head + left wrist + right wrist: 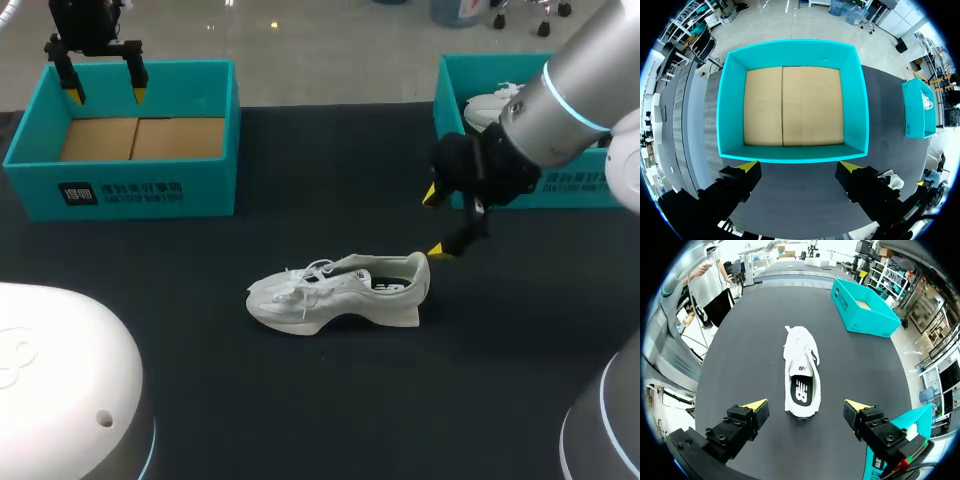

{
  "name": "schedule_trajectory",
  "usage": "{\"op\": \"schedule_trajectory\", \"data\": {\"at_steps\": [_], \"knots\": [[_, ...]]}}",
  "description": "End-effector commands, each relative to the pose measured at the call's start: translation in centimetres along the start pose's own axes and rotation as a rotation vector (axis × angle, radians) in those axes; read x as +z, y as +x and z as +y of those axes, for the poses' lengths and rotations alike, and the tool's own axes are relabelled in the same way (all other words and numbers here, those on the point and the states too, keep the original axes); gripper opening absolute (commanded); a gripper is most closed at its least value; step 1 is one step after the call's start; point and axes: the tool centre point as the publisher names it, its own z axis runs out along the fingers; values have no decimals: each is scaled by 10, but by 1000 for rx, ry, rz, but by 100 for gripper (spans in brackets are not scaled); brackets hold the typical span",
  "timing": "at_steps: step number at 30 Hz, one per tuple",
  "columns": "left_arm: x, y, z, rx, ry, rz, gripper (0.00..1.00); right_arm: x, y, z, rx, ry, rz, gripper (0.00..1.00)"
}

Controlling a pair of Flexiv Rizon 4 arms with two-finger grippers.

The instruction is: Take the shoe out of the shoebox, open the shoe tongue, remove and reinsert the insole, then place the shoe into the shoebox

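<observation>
Could easily shove the white lace-up sneaker (340, 290) along the black table (300, 400) instead of gripping it. Stands loose on its sole with nothing bracing it, so a touch at the heel collar from only one yellow tip would likely slide or tip it. Might also pinch the heel wall together with the dark insole (801, 390), leaving the insole hard to lift out on its own. Some risk too of snagging the laces (305, 275) while spreading the tongue (799, 351) one-armed.

No steadying help at hand from the left gripper (106, 96). Hovers well apart, above the teal cardboard shoebox (120, 190) at the table's far left corner, fingers spread wide and holding nothing. Possible mix-up with a second teal box (445, 90) at the far right edge, carrying another white shoe (490, 105).

Upright near the table's middle, toe toward the left edge, heel toward the right edge. Just past the heel on the right-edge side, and seemingly a little above: the right gripper (434, 223), wide open, gripping nothing. One tip very near the heel collar; contact not clear.

From the right wrist view, heel end straight ahead of the spread fingers and roughly centred between them. Shoe mouth and insole face up, toe pointing away.
</observation>
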Motion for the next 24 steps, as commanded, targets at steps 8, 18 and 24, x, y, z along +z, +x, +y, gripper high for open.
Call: {"op": "schedule_trajectory", "data": {"at_steps": [8, 18, 24], "knots": [[0, 0, 0, 0, 0, 0, 100, 0, 1, -1, 0, -2, -2, 100], [0, 0, 0, 0, 0, 0, 100, 14, 4, -10, -11, -107, -1, 100], [0, 0, 0, 0, 0, 0, 100, 27, 11, -25, -27, -151, -40, 100]]}}
